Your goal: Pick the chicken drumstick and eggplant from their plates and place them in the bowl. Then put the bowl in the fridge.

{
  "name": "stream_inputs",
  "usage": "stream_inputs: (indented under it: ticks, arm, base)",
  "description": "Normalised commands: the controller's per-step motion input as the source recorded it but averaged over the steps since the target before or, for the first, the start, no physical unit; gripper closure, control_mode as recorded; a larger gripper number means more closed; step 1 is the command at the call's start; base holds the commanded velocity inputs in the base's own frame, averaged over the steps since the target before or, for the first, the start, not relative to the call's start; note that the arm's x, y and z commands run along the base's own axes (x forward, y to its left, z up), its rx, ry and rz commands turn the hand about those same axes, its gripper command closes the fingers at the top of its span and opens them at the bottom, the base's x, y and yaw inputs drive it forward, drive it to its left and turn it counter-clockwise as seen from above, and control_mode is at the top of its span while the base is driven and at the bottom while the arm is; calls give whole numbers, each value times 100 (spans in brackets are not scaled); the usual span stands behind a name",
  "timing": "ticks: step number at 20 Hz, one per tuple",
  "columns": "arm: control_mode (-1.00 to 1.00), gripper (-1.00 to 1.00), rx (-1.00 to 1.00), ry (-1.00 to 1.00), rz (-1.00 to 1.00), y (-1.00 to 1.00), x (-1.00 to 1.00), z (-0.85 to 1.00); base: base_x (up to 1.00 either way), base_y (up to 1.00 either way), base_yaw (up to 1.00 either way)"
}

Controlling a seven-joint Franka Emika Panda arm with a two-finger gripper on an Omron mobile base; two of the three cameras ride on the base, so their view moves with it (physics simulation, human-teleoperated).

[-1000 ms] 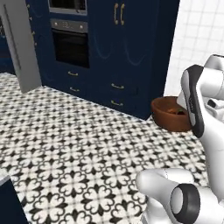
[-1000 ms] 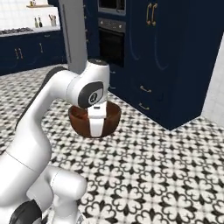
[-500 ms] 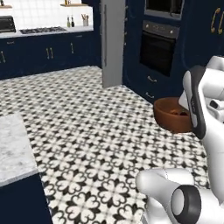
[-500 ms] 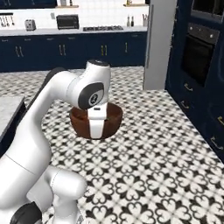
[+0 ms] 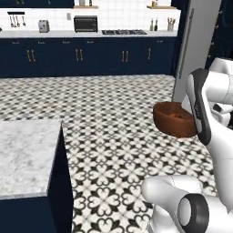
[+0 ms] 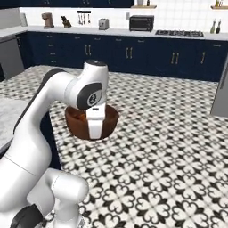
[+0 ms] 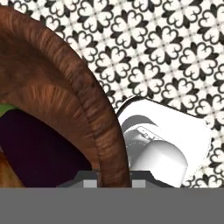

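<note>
Bowl (image 6: 92, 126) rim pinched in jaws, aloft above open patterned floor (image 6: 169, 147).

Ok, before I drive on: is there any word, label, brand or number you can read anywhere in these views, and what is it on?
None can be read.
The toaster, the toaster oven and the bottles on the far counter are too small and blurred to show lettering.
The wooden bowl, held at its rim by the shut gripper, is plain wood grain; the eggplant inside carries no mark.
The grey fridge panel shows no text.
</note>
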Motion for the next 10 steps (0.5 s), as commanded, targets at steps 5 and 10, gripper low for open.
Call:
stream_inputs:
  ticks: [5,10]
  arm:
    - [100,100,0,0,0,0,0,0]
    - [100,100,0,0,0,0,0,0]
  base:
    - [99,-100,8]
    - [100,-80,0]
